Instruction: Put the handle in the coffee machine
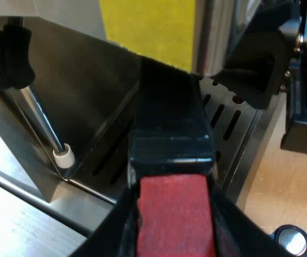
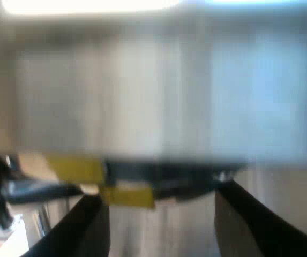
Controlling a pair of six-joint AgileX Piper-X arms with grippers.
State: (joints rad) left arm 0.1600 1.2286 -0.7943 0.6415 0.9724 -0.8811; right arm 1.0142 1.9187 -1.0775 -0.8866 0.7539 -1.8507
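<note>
Left gripper [image 1: 172, 227] is clenched on the holder [image 1: 169, 123], black fingers [image 1: 115, 235] tight on both flanks of its red end [image 1: 174, 214]. Taking 12 o'clock as the way the fingers point, the dark handle runs straight to 12, over the slotted drip grate [image 1: 233, 126] at the front of the espresso machine [image 1: 89, 91]. Its far end goes into shadow under the machine's front, so I can't tell if it's seated. The holder's basket is hidden, contents unknown.

Edges and room:
- Steam wand [image 1: 38, 123] slants down at about 10 o'clock, well apart from the handle. Its white tip [image 1: 63, 157] sits at the machine's lower edge and its black knob [image 1: 6, 56] is up top.
- Metal cylinder [image 1: 215, 32] at 1 o'clock, just above the handle's far end, with a yellow panel [image 1: 148, 27] beside it.
- Dark bracket [image 1: 260, 69] at 2 o'clock, near the grate's far corner.
- Black block [image 1: 303, 107] at 3 o'clock, beyond the grate's edge on the wooden table [image 1: 271, 182].
- Small round metal disc with a blue rim [image 1: 291, 240] on the table at 4 o'clock, apart from the gripper.

Right gripper [image 2: 158, 230] is released: fingers [image 2: 83, 230] spread with open space between them. Past them everything is blurred apart from a yellow patch [image 2: 126, 195] at 11.
</note>
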